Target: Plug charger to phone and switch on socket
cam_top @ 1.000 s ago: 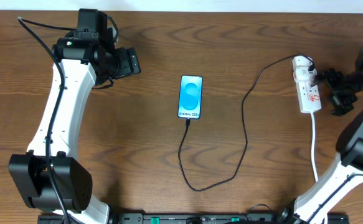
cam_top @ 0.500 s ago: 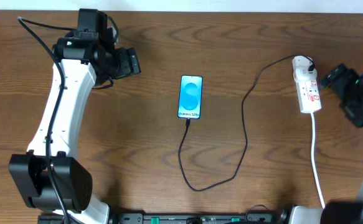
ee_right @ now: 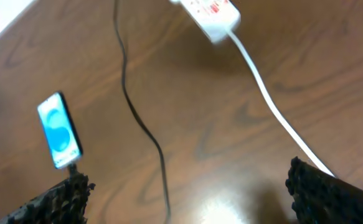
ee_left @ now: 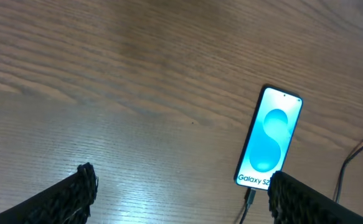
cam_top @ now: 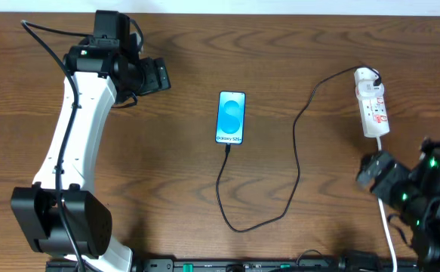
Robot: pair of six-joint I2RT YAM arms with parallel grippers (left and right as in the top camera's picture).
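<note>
Right hand (ee_right: pixel 187 200), spread wide and empty, now well back from the socket (cam_top: pixel 372 106).

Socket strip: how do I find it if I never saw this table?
On the brown wooden table, look far right. The socket strip is the narrow white bar there, with red markings and a thick white cord, unlike the thin black charger cable beside it.

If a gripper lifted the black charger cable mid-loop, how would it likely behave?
Probably floppy: the charger cable lies in a loose, curved loop. Likely light, being thin. Its tip sits at the phone, so a pull might drag that slim phone along.
</note>
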